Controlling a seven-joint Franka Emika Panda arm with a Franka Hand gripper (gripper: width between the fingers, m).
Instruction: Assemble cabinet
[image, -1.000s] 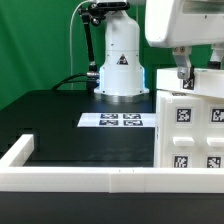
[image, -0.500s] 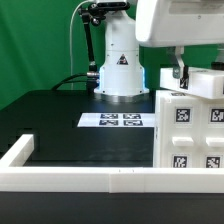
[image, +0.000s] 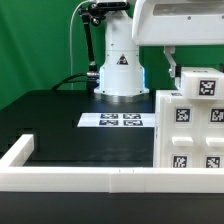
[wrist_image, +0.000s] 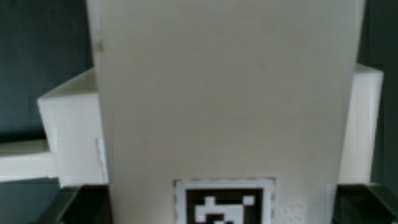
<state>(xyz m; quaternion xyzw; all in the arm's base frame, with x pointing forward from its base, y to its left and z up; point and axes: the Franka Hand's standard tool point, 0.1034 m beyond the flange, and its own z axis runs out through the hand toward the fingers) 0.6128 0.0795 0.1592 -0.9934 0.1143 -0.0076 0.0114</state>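
Observation:
The cabinet (image: 188, 135), a large white box with tags on its front, stands at the exterior view's right. My gripper (image: 180, 66) hangs just above it, with one dark-tipped finger (image: 172, 64) showing. It is shut on a white tagged cabinet part (image: 200, 85) and holds it just over the cabinet's top. In the wrist view this part (wrist_image: 214, 100) fills the middle as a tall white panel, with a tag (wrist_image: 222, 205) at its near end. The fingers themselves show at the bottom there, on both sides of the panel. More white cabinet (wrist_image: 63, 125) shows behind the panel.
The marker board (image: 112, 121) lies flat on the black table in front of the robot's white base (image: 120, 62). A long white rail (image: 80, 180) borders the table's near edge and turns back at the exterior view's left.
My gripper has not risen, and it still holds the white tagged part just over the cabinet's top. The cabinet body has not moved.

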